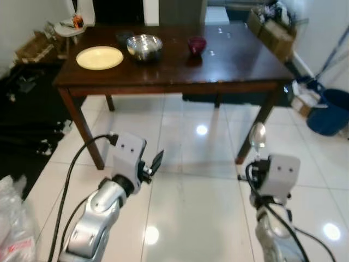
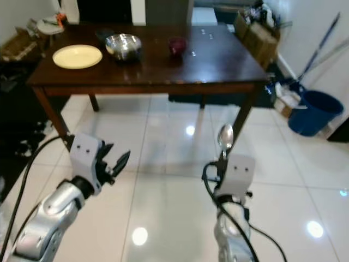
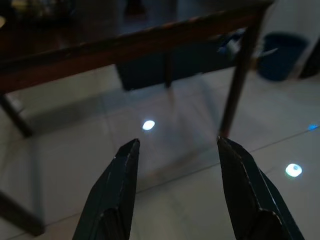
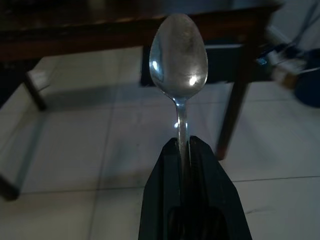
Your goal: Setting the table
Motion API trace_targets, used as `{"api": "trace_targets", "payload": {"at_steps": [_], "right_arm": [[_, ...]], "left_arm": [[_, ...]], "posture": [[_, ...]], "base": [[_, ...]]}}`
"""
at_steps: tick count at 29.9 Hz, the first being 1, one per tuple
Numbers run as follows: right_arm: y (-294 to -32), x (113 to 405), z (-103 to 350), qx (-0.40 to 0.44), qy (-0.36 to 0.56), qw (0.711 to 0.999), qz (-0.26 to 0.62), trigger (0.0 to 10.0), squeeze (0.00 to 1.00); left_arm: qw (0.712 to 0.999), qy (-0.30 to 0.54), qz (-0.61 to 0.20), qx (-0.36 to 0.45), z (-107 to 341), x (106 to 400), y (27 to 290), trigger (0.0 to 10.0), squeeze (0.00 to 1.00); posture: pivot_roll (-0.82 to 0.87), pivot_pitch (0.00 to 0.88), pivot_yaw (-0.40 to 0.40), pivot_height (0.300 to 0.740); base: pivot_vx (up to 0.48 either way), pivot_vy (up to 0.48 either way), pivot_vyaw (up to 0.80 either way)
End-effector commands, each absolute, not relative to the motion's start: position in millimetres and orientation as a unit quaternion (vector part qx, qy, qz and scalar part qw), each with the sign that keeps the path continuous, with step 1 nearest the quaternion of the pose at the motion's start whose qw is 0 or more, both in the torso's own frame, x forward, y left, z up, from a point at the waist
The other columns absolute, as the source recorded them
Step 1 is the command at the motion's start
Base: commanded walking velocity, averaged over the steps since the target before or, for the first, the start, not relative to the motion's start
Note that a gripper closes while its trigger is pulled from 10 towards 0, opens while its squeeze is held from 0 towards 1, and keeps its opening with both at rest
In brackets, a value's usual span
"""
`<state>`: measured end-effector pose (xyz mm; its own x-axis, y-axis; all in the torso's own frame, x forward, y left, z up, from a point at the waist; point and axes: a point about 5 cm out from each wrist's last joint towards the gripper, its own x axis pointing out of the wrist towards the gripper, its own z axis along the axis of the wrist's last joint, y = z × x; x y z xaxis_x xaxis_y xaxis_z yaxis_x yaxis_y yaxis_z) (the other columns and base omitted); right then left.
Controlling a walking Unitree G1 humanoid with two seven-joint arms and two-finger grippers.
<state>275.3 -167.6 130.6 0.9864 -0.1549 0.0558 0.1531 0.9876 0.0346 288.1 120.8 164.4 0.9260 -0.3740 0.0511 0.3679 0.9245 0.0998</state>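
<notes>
- White glossy floor tiles [image 1: 196, 196] fill the near ground, with ceiling lights mirrored in them as bright spots.
- Nearest the camera, the left gripper [image 3: 175, 150] is held above the tiles, its two black fingers spread wide with nothing between them.
- The right gripper [image 4: 184, 142] is pressed narrow around the handle of one metal spoon [image 4: 179, 55], which stands upright with its bowl above the fingertips; it is held over the floor, short of the table and near the table's front right leg.
- Beyond the grippers stands one dark wooden table [image 1: 234, 65].
- One pale yellow plate [image 1: 100, 57] lies near the table's left end; nothing can be seen on it.
- One steel bowl [image 1: 144, 47] sits just to the right of the plate; its contents cannot be made out.
- One small dark red bowl [image 1: 197, 43] stands further right, apart from the steel bowl; what it holds cannot be told.
- A darker object sits just behind the steel bowl, too dim to identify.
- To the right of the table, on the floor, is one blue bucket [image 1: 330, 112], with long handles leaning on the wall above it.
- Cardboard boxes [image 1: 272, 33] stand past the table's far right corner, and dark clutter lies along the left wall.
</notes>
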Motion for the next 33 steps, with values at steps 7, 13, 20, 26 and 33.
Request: {"api": "trace_targets", "payload": {"at_steps": [7, 13, 20, 26, 33], "right_arm": [[-172.4, 284.2, 166.4, 0.000, -0.099, 0.993, -0.064, 10.0, 0.00], [-170.0, 289.0, 178.0, 0.018, -0.115, 0.992, -0.045, 10.0, 0.00], [-170.2, 292.1, 171.8, 0.038, -0.083, 0.996, -0.003, 10.0, 0.00], [-177.6, 292.6, 167.4, 0.039, -0.069, 0.997, -0.013, 10.0, 0.00], [-175.1, 292.8, 163.4, 0.034, -0.053, 0.998, 0.010, 10.0, 0.00]], "left_arm": [[0.982, -0.099, -0.147, 0.064, 190.7, 293.9, 122.0, 10.0, 0.00], [0.981, -0.125, -0.138, 0.052, 207.0, 296.5, 120.6, 10.0, 0.00], [0.978, -0.135, -0.150, 0.046, 212.1, 295.8, 113.3, 10.0, 0.00], [0.978, -0.131, -0.157, 0.045, 210.7, 294.0, 110.5, 10.0, 0.00], [0.978, -0.129, -0.160, 0.044, 211.2, 294.6, 110.3, 10.0, 0.00]], "posture": [[-0.04, 0.077, 0.092, 0.740], [-0.04, 0.074, 0.092, 0.740], [-0.04, 0.070, 0.093, 0.740], [-0.04, 0.072, 0.097, 0.740], [-0.04, 0.074, 0.103, 0.740]], "base": [[0.480, 0.000, 0.00], [0.480, 0.000, 0.00], [0.480, 0.000, 0.00], [0.480, 0.000, 0.00], [0.480, 0.000, 0.00]]}}
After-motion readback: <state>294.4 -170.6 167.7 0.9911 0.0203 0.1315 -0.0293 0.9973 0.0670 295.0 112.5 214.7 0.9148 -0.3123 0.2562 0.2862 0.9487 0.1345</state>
